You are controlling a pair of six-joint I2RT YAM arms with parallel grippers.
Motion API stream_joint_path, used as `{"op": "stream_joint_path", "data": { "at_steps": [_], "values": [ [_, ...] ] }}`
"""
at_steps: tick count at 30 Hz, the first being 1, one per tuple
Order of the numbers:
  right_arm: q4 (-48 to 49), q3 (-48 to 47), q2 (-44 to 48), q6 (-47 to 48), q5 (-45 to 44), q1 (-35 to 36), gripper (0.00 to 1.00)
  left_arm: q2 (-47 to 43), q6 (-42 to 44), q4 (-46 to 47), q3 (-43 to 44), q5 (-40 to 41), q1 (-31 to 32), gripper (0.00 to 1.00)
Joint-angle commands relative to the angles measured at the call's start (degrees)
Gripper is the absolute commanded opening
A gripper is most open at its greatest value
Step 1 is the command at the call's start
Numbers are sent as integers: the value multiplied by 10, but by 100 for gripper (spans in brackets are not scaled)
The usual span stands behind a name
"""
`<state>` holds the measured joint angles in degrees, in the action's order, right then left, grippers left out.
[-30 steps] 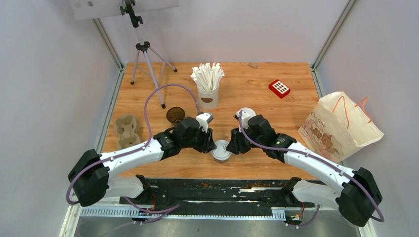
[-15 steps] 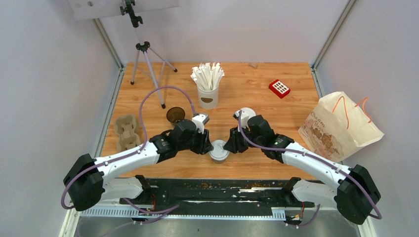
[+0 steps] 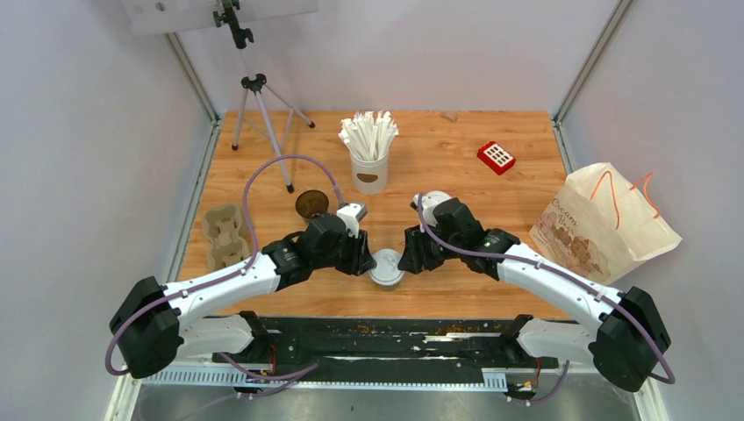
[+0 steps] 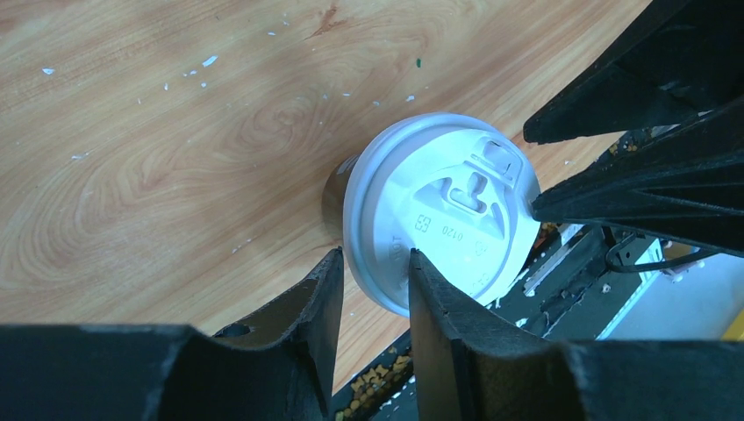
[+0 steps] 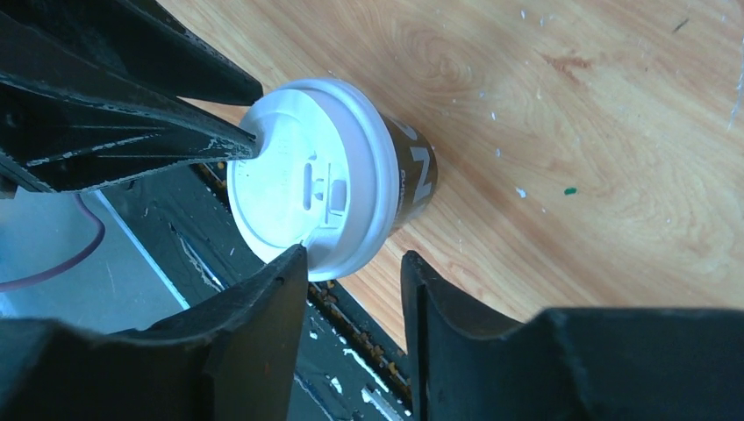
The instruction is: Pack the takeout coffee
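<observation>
Now, lidded cup [image 3: 387,267]: upright at the tabletop's [image 3: 491,189] near edge, flanked by both claws.
Left claw [image 4: 373,263]: fingers apart, gripping nothing, one tip against the lid [image 4: 439,202].
Right claw [image 5: 351,263]: likewise apart, on the opposite side; both are probably seating the lid before packing.
Second cup [image 3: 311,203]: uncovered, farther back on the left.

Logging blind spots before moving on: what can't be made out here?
Lidded cup: top view, the left gripper and right gripper crowd it; contact unclear.
Loose white lid: top view, right arm covers part.
Paper bag: top view, inside hidden by its own walls.
</observation>
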<state>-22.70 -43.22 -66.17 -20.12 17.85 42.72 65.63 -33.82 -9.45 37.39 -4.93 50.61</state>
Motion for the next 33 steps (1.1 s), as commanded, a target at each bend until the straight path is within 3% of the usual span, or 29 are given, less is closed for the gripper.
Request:
{"op": "stream_joint_path", "data": {
  "at_steps": [1,4,15,25,33],
  "values": [
    [-23,-15,19,-5,-6,1,47,2,3,-59,-15,20,5,41],
    [-13,-7,23,-8,0,0,52,-3,0,-54,-14,16,5,41],
    [102,38,-40,-21,128,-73,39,24,11,-54,0,20,6,41],
    [150,82,-57,-20,174,-93,34,38,20,-56,7,25,6,41],
    [253,139,-85,-63,256,-160,30,54,34,-56,-2,30,6,44]
  ]
}}
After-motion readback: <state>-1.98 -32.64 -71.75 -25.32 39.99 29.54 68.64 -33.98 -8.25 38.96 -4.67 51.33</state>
